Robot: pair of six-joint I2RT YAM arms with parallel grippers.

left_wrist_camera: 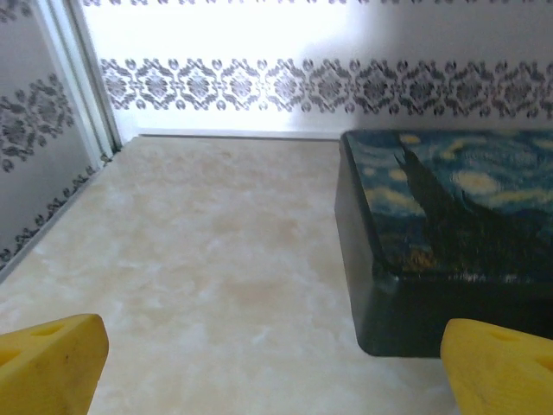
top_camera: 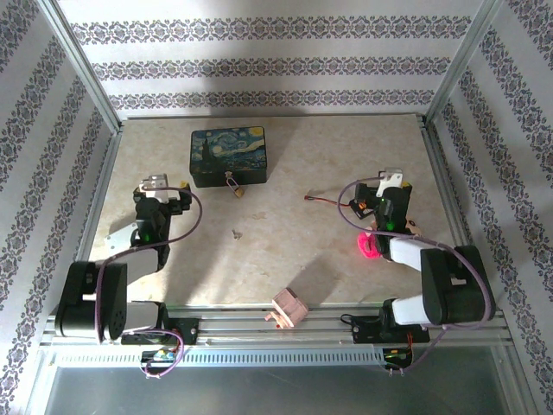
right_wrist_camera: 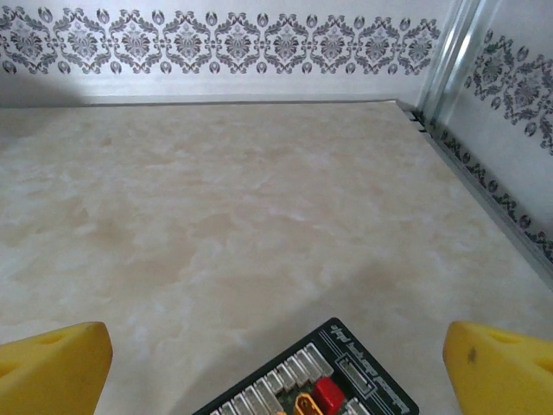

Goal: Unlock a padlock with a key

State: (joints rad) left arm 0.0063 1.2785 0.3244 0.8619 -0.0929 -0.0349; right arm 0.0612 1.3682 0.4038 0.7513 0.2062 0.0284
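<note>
The painted box (top_camera: 229,157) is closed, so its inside is hidden (the left wrist view crops its right end). The padlock (top_camera: 233,184), tiny and blurred, sits against the box's front edge. The key (top_camera: 234,233) lies apart on the worktop (top_camera: 302,251). The left gripper (left_wrist_camera: 276,372) and the right gripper (right_wrist_camera: 276,354) gape wide, holding nothing.
</note>
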